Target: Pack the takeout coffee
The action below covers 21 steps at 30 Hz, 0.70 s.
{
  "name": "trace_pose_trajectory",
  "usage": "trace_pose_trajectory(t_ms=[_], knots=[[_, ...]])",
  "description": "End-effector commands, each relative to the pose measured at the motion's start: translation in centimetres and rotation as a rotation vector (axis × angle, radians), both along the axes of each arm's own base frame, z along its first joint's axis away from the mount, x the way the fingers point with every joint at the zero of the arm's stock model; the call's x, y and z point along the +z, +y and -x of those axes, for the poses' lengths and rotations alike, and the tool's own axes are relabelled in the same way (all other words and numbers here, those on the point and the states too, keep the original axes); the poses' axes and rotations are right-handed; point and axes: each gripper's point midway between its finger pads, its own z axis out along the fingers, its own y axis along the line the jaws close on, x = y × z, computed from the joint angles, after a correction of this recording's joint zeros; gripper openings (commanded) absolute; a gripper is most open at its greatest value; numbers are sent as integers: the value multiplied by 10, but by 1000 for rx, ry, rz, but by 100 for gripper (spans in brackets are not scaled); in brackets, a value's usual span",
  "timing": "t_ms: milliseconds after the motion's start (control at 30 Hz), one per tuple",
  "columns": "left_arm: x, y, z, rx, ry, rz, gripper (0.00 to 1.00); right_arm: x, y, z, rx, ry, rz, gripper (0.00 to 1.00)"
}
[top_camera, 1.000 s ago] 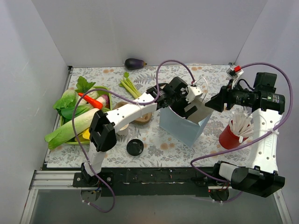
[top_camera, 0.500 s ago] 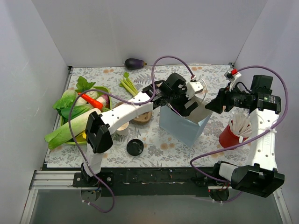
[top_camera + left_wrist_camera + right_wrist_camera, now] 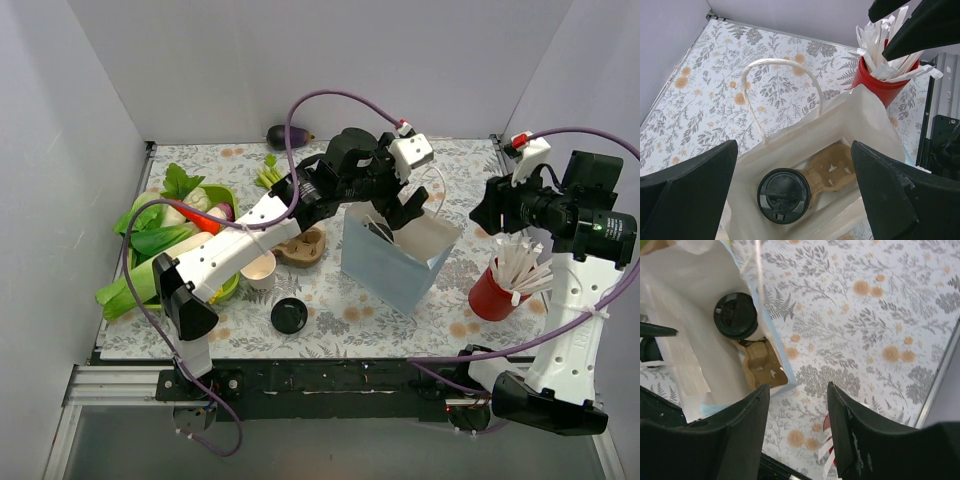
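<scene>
The takeout coffee (image 3: 784, 195) stands upright inside the white paper bag (image 3: 860, 110), only its black dome lid showing, beside a brown cardboard carrier (image 3: 835, 167). My left gripper (image 3: 793, 145) hovers open above the bag's mouth and holds nothing. In the top view it (image 3: 400, 208) hangs over the blue-sided bag (image 3: 385, 275), with the coffee lid (image 3: 380, 232) just visible. My right gripper (image 3: 799, 387) is open and empty over the table to the right of the bag (image 3: 685, 340); the coffee (image 3: 736, 315) shows in that view too. From above, the right gripper (image 3: 480, 215) is apart from the bag.
A red cup of wrapped straws (image 3: 495, 290) stands right of the bag. A loose black lid (image 3: 288, 315), a lidless white cup (image 3: 262, 268) and a cardboard carrier (image 3: 305, 245) lie left of it. A bowl of vegetables (image 3: 232, 200) sits far left, an eggplant (image 3: 288, 135) at the back.
My left gripper has risen out of the bag and pulled back, leaving the coffee inside. My right gripper has drawn away to the right from the bag's rim, its jaws a little narrower.
</scene>
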Motion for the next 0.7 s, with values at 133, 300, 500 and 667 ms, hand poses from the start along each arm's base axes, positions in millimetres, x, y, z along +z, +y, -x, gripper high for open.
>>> trace_pose_trajectory(t_ms=[133, 300, 500, 667], knots=[[38, 17, 8, 32, -45, 68, 98, -25, -37, 22, -197, 143, 139, 57], [58, 26, 4, 75, -89, 116, 98, -8, -56, 28, -261, 103, 242, 54], [88, 30, -4, 125, -159, 188, 98, -16, -77, 32, -349, 138, 322, 43], [89, 39, -13, 157, -267, 170, 98, -21, -108, 37, -440, 183, 463, 41]])
